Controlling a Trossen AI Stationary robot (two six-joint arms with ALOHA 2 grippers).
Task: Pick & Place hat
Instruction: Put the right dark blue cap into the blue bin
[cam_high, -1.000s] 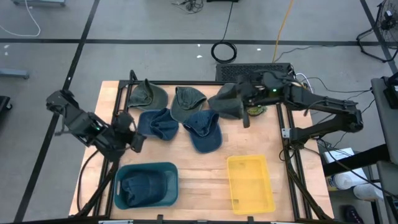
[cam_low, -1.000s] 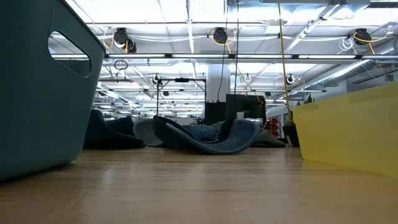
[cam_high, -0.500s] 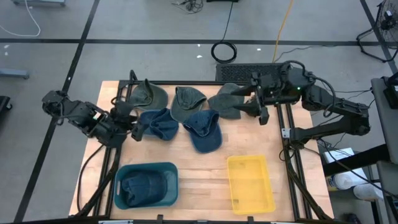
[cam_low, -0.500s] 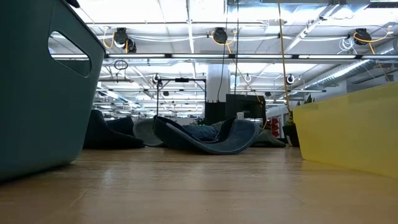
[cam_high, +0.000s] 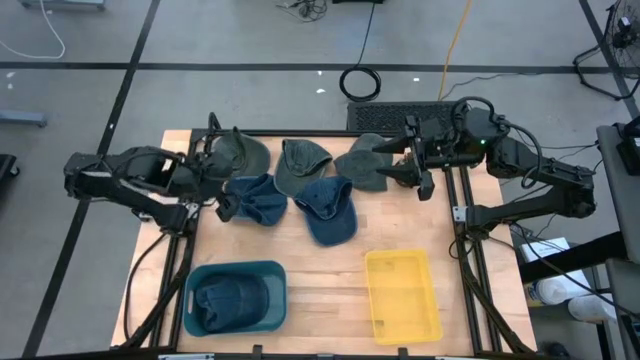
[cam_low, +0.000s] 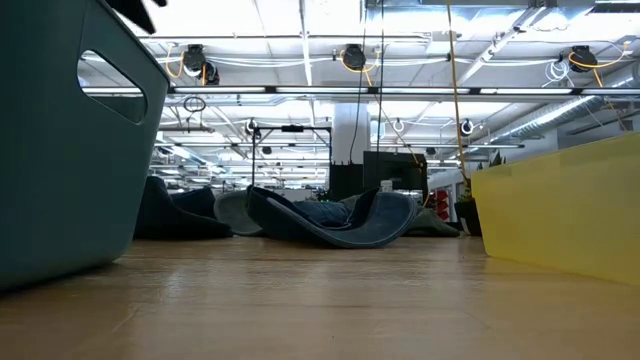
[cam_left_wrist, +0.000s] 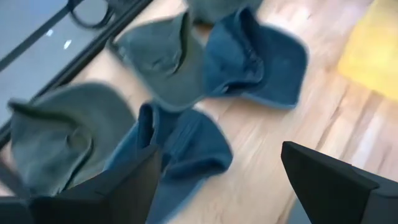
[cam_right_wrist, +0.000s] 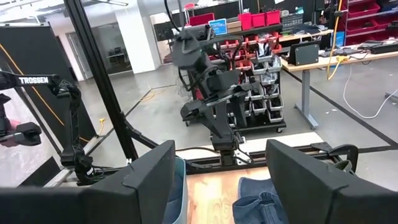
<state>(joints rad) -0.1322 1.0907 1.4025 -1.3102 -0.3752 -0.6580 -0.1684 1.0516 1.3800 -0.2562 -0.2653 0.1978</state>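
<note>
green hats: 3 (cam_high: 238, 153) (cam_high: 300, 163) (cam_high: 364, 162) | blue hats loose on the counter (cam_high: 400, 225): 2 (cam_high: 256, 198) (cam_high: 328, 209) | blue hats in the teal bin: 1 (cam_high: 230, 299) | teal bins: 1 (cam_high: 193, 279) | yellow bins: 1 (cam_high: 400, 295) | arms: 2

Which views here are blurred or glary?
Left wrist view: the hats are smeared with motion blur. Low view: ceiling lights blow out to glare, the near teal bin looms large. High view: even light, sharp. Right wrist view: clear, fingers slightly soft.
</note>
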